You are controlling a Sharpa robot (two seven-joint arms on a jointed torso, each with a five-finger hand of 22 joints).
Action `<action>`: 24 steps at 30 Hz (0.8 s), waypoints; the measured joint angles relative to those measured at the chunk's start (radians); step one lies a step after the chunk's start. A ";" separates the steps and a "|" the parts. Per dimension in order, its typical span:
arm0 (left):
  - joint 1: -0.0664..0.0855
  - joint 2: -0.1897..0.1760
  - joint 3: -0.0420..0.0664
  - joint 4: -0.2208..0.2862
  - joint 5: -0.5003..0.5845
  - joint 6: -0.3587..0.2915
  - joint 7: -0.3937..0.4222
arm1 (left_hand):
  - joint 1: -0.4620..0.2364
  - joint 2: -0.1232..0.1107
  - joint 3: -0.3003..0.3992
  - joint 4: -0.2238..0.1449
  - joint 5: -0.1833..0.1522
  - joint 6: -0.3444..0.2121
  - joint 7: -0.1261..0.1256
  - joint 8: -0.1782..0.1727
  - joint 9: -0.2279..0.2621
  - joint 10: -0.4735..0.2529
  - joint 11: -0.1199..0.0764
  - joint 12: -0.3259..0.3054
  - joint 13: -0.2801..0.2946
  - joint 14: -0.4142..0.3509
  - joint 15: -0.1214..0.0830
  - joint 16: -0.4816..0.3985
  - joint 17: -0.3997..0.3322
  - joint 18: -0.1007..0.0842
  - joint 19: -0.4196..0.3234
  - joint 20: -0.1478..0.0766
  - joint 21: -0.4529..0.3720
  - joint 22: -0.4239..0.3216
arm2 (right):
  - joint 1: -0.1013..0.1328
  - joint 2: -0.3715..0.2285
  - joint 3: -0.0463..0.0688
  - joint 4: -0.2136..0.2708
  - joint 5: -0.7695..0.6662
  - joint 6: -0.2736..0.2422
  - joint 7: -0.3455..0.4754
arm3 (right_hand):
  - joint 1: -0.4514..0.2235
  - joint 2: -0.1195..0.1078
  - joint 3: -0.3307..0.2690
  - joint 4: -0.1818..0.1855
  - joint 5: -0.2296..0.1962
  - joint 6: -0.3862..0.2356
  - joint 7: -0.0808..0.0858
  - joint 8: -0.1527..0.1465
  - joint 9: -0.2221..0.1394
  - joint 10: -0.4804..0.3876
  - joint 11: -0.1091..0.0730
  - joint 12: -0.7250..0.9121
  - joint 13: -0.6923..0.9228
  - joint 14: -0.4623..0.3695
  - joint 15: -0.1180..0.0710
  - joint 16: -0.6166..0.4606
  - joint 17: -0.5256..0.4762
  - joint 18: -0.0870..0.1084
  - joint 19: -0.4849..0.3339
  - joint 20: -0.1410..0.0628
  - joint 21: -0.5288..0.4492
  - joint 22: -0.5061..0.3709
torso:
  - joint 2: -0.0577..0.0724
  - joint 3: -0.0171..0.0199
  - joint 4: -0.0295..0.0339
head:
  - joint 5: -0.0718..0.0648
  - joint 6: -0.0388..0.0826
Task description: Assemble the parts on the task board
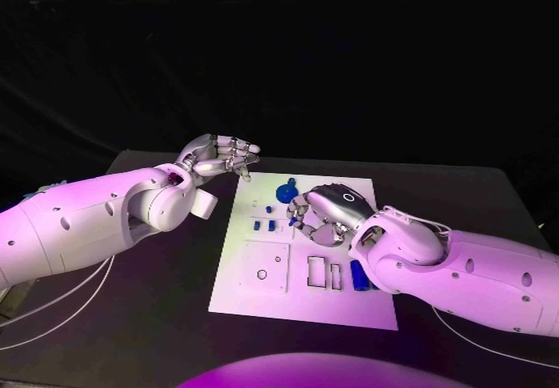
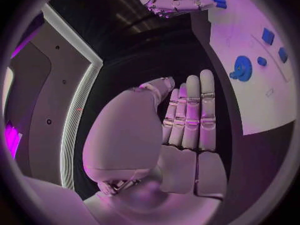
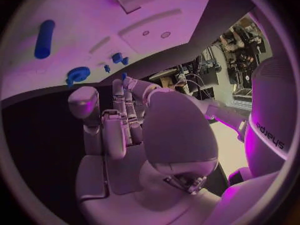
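Observation:
The white task board lies in the middle of the black table. On it are a round blue part, three small blue parts and a long blue part. My right hand hovers over the board's upper middle with its fingers curled down. It pinches a small blue part at its fingertips. My left hand hangs off the board's far left corner. Its fingers lie straight and side by side with nothing in them.
Rectangular sockets and a square plate outline mark the near half of the board. Black table stretches to the left of the board and beyond its far edge. My right forearm covers the board's right side.

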 measured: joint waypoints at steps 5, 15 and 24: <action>0.000 0.006 0.000 0.001 0.000 0.000 0.001 | -0.001 0.001 0.000 0.000 0.000 0.000 0.000 0.000 0.000 0.000 0.000 0.000 0.000 0.000 0.000 0.000 0.000 0.000 0.000 0.000 0.000 0.000 | -0.027 0.030 -0.003 -0.017 0.005 0.014 0.006 | -0.002 0.002 0.000 0.000 0.000 -0.002 -0.001 0.000 -0.001 0.000 0.000 0.000 0.000 0.000 0.000 0.000 0.000 0.000 0.000 0.000 -0.001 -0.002 | 0.000 0.0006 -0.0006 | 0.016 -0.006; 0.001 0.012 0.000 0.005 0.000 0.000 0.001 | -0.001 0.001 0.000 0.000 0.000 0.000 0.000 0.000 0.000 0.000 0.000 0.000 0.000 0.000 0.000 0.000 0.000 0.000 0.000 0.000 0.000 -0.001 | -0.056 0.052 -0.008 -0.037 0.010 0.049 0.010 | -0.007 -0.004 0.000 0.000 -0.002 0.000 0.002 0.000 -0.001 0.001 0.001 -0.003 -0.001 0.000 0.000 0.000 0.000 0.000 0.000 0.000 -0.006 -0.004 | 0.000 0.0012 -0.0026 | 0.037 -0.021; 0.001 0.015 0.000 0.005 0.000 0.000 0.001 | -0.001 0.001 0.000 0.000 0.000 0.000 0.000 0.000 0.000 0.000 0.000 0.000 0.000 0.000 0.000 0.000 0.000 0.000 0.000 0.000 0.000 -0.001 | -0.073 0.061 -0.010 -0.046 0.011 0.074 0.011 | -0.013 0.003 0.000 0.000 -0.002 -0.001 0.003 -0.002 0.000 0.001 0.001 -0.007 -0.002 0.000 0.000 0.000 0.000 0.000 0.000 0.000 -0.008 -0.005 | 0.000 0.0023 -0.0021 | 0.043 -0.029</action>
